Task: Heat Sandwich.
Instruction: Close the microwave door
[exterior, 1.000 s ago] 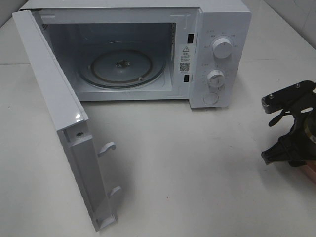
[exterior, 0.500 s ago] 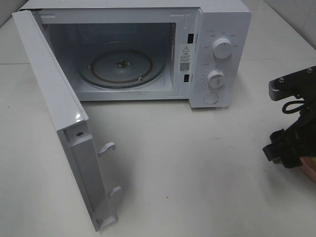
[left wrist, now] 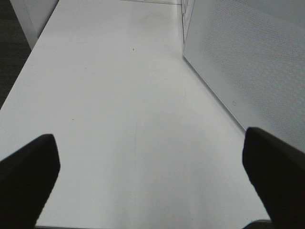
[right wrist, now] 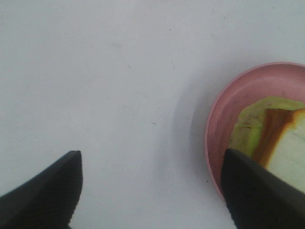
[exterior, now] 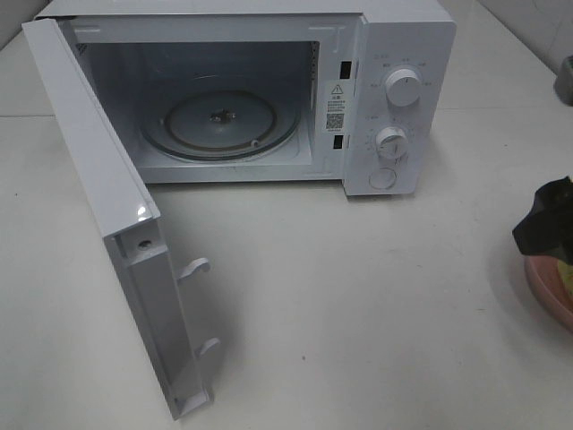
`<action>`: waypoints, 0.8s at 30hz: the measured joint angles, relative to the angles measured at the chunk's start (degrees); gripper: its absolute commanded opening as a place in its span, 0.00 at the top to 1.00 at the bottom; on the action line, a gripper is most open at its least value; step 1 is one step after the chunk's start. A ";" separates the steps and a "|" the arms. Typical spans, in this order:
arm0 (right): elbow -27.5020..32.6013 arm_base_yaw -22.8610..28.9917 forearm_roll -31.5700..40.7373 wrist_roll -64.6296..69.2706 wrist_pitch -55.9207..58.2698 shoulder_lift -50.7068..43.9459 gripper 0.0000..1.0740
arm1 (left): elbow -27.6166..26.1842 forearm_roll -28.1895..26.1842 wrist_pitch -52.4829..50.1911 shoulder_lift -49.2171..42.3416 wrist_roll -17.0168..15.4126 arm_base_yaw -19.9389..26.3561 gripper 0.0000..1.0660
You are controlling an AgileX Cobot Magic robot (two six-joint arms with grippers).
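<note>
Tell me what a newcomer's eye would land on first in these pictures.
The white microwave at the back of the table, its door swung wide open toward the front left and its glass turntable bare. Next, the pink plate at the table's right edge with the sandwich on it, the right hand open just beside it.

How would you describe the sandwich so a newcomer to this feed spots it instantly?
Start at the white microwave with its door swung open, then look to the table's edge on the robot's right, where a round pink plate sits. The sandwich lies on it: pale bread with yellow-green filling, the only food in sight.
</note>
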 measured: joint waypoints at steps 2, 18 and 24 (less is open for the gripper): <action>-0.34 0.00 0.23 -0.23 1.03 -1.20 0.29 | 0.00 0.00 0.00 0.00 0.00 0.00 0.06; -0.69 0.00 1.60 -0.40 14.84 -16.33 0.29 | 0.00 0.00 0.00 0.00 0.00 0.00 0.06; -0.69 0.00 1.66 -0.40 19.31 -19.08 0.29 | 0.00 0.00 0.00 0.00 0.00 0.00 0.06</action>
